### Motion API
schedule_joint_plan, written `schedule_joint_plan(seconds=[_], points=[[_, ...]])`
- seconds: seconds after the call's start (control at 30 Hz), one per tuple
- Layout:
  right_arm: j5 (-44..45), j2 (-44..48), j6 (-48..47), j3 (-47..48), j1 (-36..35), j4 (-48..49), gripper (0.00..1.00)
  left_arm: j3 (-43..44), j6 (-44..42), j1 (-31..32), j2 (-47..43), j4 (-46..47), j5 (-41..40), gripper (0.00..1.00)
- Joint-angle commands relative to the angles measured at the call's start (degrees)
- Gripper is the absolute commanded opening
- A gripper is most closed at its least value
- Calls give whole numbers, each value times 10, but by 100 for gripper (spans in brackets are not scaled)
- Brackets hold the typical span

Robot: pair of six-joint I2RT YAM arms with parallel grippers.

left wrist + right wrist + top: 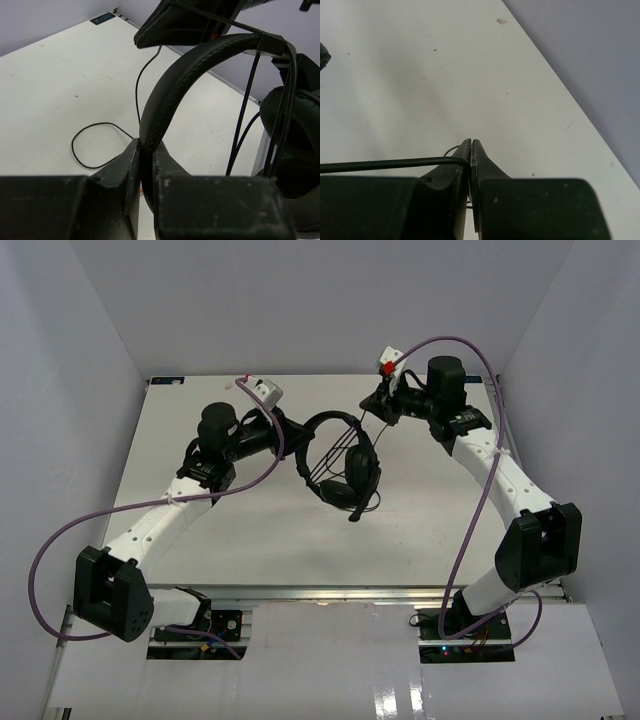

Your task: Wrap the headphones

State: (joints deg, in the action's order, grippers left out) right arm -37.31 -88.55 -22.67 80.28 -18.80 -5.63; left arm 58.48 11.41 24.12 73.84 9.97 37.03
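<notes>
The left gripper (148, 150) is clamped on the padded headband (190, 60) of the headphones (345, 468). It holds the headset over the middle of the table (250, 540), toward the far edge, with an earcup (295, 135) hanging beside it. The right gripper (471, 149) is pinched together on the thin black cable (385, 164), just right of the table's middle, and the cable runs taut toward the headset.

The headband looks stiff and springy, so it is probably the safest place to grip. The earcups are soft and would likely swivel. The cable is light and limp, and it may slip through the jaws or kink if pulled hard. Strands of it already cross the arch, and a slack loop (95, 145) lies on the table. The purple robot cables (470, 520) draping off both arms could snag the cable as it is wound.
</notes>
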Motion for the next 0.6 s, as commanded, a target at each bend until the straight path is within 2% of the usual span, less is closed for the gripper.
schedule_joint_plan(seconds=[0.0, 0.13, 0.27, 0.33, 0.4, 0.57], points=[[-20, -8, 57, -60, 26, 60, 8, 45, 72, 8, -30, 71, 65, 0], [-131, 11, 127, -141, 37, 184, 8, 53, 177, 8, -32, 155, 1, 0], [-248, -9, 280, -193, 36, 370, 8, 82, 317, 12, 5, 233, -45, 0], [-272, -45, 392, -202, 28, 479, 9, 114, 352, 25, 25, 236, -99, 0], [-281, -74, 452, -195, 17, 547, 11, 147, 369, 44, 41, 227, -155, 0], [-285, -125, 525, -204, -22, 647, 12, 230, 412, 70, 83, 209, -267, 0]])
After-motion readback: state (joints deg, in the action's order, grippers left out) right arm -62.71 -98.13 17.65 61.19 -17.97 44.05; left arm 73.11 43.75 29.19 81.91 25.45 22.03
